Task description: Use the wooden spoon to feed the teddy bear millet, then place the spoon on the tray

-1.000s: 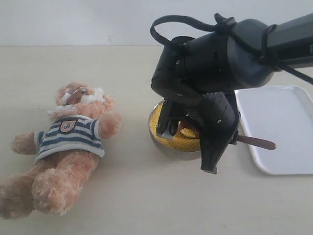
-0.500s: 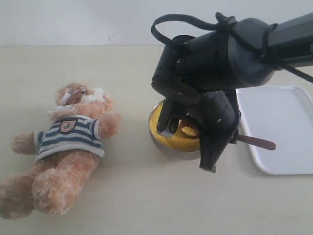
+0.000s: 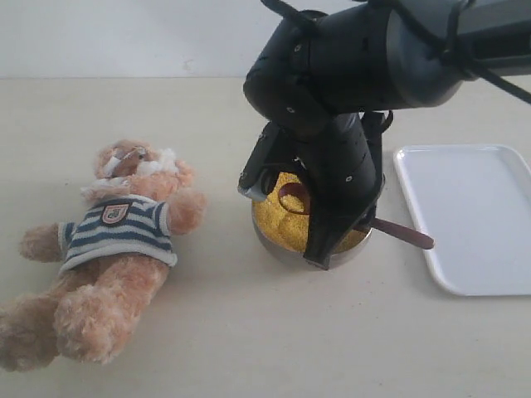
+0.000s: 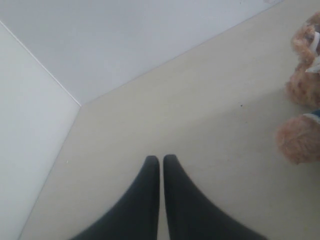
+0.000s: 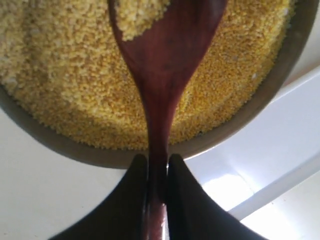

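The teddy bear (image 3: 116, 240) lies on its back at the left of the table, head toward the far side; its edge also shows as teddy bear (image 4: 300, 140). A metal bowl (image 3: 282, 247) of yellow millet (image 3: 286, 222) stands mid-table. My right gripper (image 5: 157, 160) is shut on the handle of the wooden spoon (image 5: 165, 55). The spoon's bowl hangs just above the millet (image 5: 60, 75) with some grain in it. The handle end of the wooden spoon (image 3: 402, 234) sticks out toward the white tray (image 3: 473, 215). My left gripper (image 4: 161, 159) is shut on nothing over bare table.
The right arm (image 3: 348, 83) looms over the bowl and hides its far rim. The tray sits close to the right of the bowl rim (image 5: 240, 125). A pale wall runs along the table's far edge (image 3: 124, 78).
The right arm has risen and swung left over the bowl. The spoon has come up out of the millet, and its handle end has moved left, to the tray's edge.
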Robot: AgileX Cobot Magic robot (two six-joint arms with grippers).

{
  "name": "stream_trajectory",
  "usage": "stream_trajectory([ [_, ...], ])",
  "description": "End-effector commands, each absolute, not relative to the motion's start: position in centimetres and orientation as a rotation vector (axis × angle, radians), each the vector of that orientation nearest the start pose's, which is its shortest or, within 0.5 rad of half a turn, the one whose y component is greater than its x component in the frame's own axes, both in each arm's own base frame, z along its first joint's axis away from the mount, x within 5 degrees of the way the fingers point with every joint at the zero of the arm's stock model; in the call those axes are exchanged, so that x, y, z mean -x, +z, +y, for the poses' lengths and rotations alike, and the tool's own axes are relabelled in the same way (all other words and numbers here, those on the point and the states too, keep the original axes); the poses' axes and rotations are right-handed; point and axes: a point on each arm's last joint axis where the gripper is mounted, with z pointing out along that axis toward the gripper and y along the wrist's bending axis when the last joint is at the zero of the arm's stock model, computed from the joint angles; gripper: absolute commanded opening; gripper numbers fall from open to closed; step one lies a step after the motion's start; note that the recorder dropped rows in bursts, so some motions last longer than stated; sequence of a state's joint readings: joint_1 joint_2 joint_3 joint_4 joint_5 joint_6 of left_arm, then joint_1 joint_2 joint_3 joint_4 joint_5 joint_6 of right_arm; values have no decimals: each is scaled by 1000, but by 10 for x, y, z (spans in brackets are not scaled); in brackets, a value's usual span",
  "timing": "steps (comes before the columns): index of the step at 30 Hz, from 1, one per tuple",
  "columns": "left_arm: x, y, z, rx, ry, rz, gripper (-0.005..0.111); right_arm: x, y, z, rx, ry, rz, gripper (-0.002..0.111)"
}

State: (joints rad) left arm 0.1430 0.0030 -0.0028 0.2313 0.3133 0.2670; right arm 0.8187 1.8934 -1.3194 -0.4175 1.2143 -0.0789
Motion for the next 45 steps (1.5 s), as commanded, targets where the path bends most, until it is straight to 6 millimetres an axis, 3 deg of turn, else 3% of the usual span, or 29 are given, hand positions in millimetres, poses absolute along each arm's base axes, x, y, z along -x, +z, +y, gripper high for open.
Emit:
stream_trajectory([
  [1,-53,186,14,-259,518,1797,4,-274,201,218,1474,-538,2728,-1],
  [12,-53,186,14,-259,518,1797,4,-281,215,199,1458,-387,2767,-1],
  [17,-53,186,14,-259,518,1797,4,-284,224,187,1381,-233,2824,-1],
  [23,-53,186,14,-259,518,1797,4,-282,227,187,1320,-88,2869,-1],
  [45,-53,186,14,-259,518,1797,4,-282,227,188,1272,-77,2892,-1],
])
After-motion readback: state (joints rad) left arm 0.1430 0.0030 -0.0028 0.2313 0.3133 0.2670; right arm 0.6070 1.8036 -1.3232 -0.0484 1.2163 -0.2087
